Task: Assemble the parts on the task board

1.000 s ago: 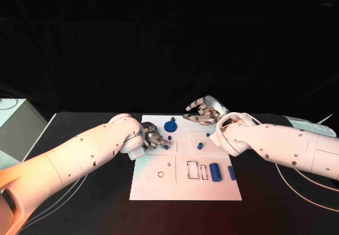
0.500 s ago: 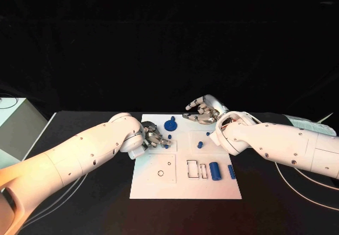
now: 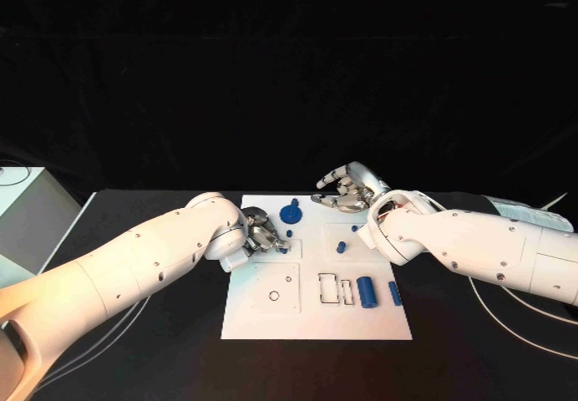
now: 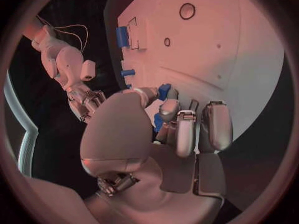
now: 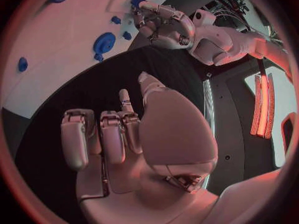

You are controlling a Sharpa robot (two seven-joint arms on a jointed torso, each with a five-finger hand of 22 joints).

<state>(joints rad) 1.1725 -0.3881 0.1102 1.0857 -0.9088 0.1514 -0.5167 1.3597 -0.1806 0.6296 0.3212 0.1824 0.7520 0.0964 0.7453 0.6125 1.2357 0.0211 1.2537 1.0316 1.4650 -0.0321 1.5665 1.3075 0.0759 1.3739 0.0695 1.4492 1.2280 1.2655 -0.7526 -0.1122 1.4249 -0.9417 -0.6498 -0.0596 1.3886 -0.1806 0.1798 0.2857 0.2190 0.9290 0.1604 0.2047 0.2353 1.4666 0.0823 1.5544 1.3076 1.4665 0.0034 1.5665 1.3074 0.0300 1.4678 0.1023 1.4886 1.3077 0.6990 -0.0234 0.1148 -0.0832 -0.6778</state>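
Note:
The white task board (image 3: 316,322) lies mid-table. My left hand (image 3: 261,234) hovers over the board's left side and pinches a small blue part (image 4: 163,91) between thumb and fingers. My right hand (image 3: 347,190) sits just past the board's far edge, fingers curled in with nothing in them; the right wrist view shows it (image 5: 118,134) above the black table. On the board are a blue gear (image 3: 291,215), a small blue peg (image 3: 294,203) behind it, another peg (image 3: 341,247) mid-board, and two blue cylinders (image 3: 366,293) (image 3: 394,294) at the right.
Rectangular slots (image 3: 336,290) and a small round hole (image 3: 275,296) mark the board's near half. A pale box (image 3: 24,217) stands at the table's left edge. Cables (image 3: 530,330) trail off to the right.

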